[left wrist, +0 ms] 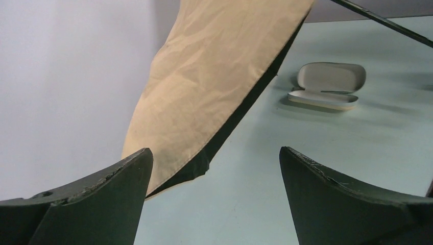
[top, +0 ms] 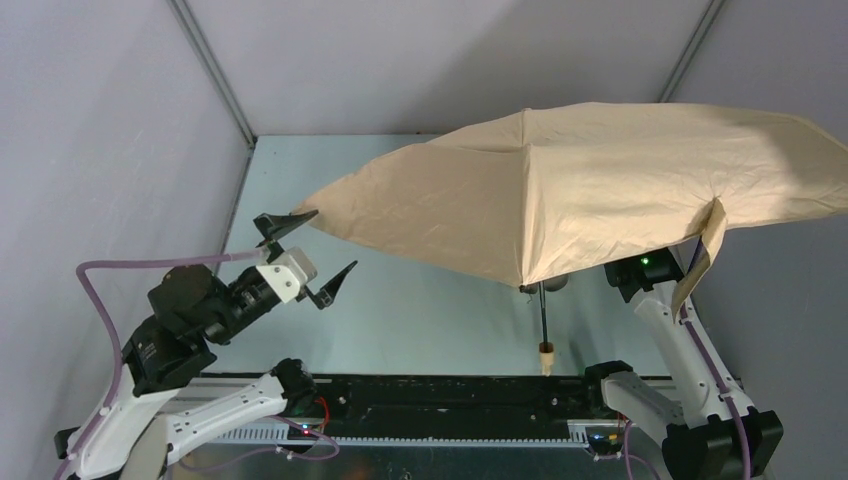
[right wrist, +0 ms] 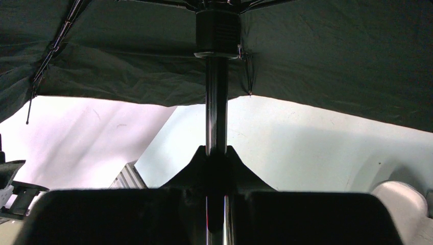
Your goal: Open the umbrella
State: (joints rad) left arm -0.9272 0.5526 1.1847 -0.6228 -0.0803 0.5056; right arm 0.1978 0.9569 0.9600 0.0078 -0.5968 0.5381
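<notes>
Right gripper [right wrist: 216, 153] clamps narrow on the shaft [right wrist: 216, 102] of the umbrella [top: 560, 190], just below the black runner [right wrist: 217, 30]. The canopy spreads directly above this gripper, and the handle [top: 546, 352] hangs below it, near the table [top: 420, 310]. Left gripper [top: 312, 255] stands wide and holds nothing, with the canopy's pointed tip at its upper finger [top: 283, 226]; touching or just apart, cannot tell. Handling judgement: light but bulky, fabric soft and creased, ribs thin and easily bent, polished shaft likely to slip or twist between 2 narrow pads. Best hold is the shaft or handle, never the cloth edge. Canopy looks fully spread, so the task reads as near done. Top view gives the whole tan outer face and the dangling strap [top: 700, 250]. Right wrist view alone gives the dark underside and the grip itself. Left wrist view alone shows a pale open case [left wrist: 327, 84] on the table beyond its fingers.
</notes>
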